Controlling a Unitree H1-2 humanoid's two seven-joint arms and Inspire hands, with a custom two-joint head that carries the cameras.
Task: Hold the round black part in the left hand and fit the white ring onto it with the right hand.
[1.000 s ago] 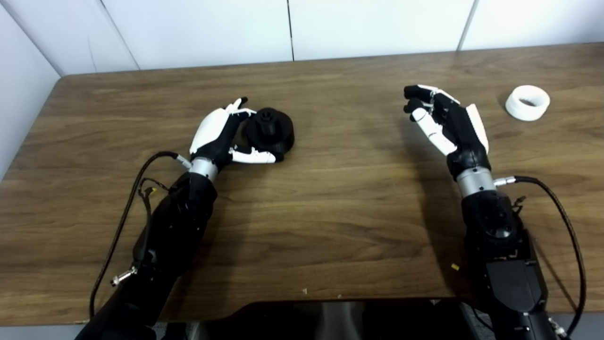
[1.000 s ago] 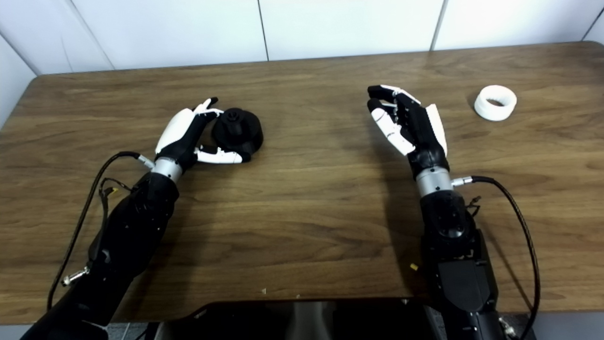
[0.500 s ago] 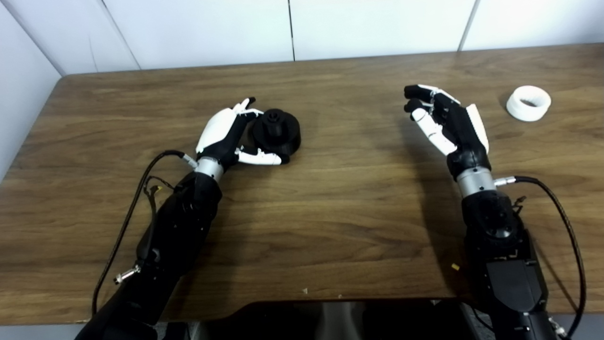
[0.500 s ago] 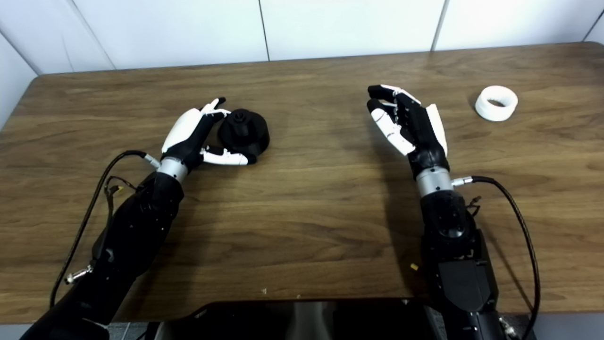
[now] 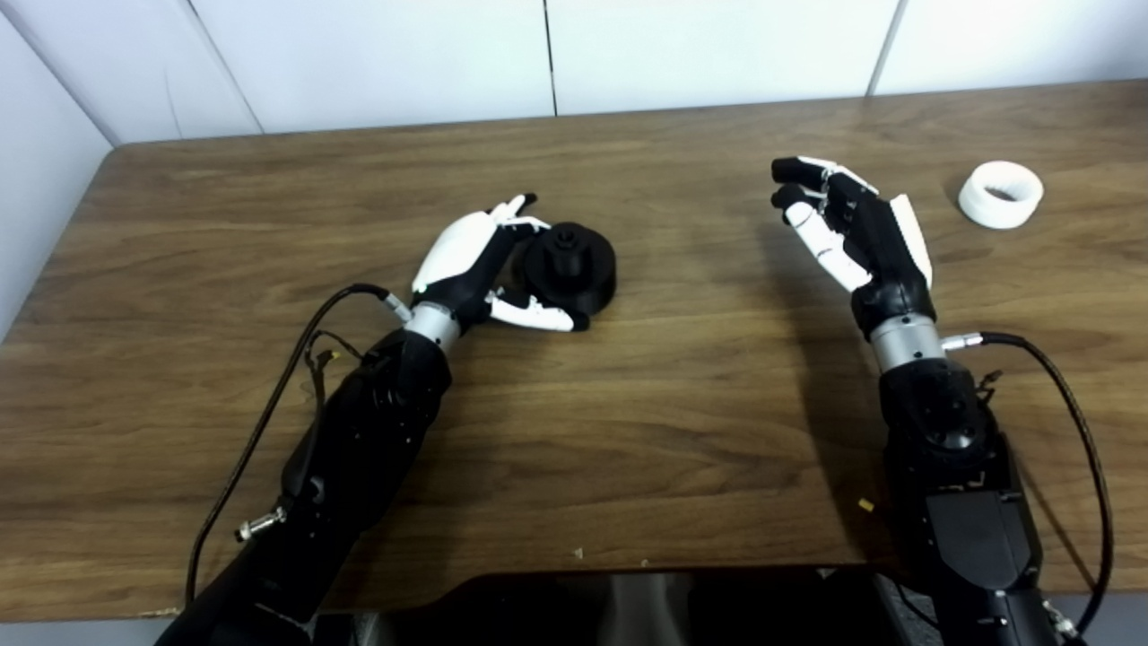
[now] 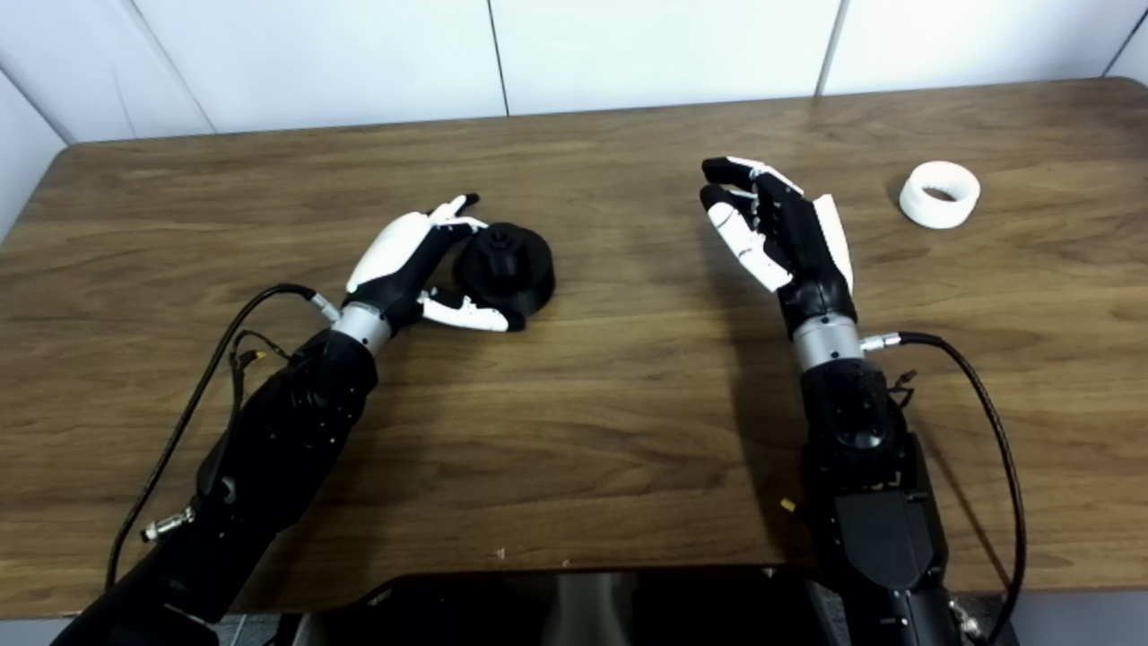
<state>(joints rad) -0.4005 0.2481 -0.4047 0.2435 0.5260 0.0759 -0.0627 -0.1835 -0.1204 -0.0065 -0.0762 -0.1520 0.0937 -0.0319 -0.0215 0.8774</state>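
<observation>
Lying well apart to the right of the open right robot hand (image 5: 856, 233), the white ring (image 5: 1001, 194) is waiting, while the left robot hand (image 5: 484, 265) is cupping the round black part (image 5: 574, 269).

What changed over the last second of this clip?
The left hand, cupped around the round black part, slid it right along the table toward the centre. The right hand stayed open in place, and the white ring stayed untouched at far right.

The left hand (image 5: 466, 260) is covering the near-left side of the round black part (image 5: 574, 274), hiding any contact there. Both forearms are running off the bottom edge, and the tabletop (image 5: 628, 431) is running off the right edge.
</observation>
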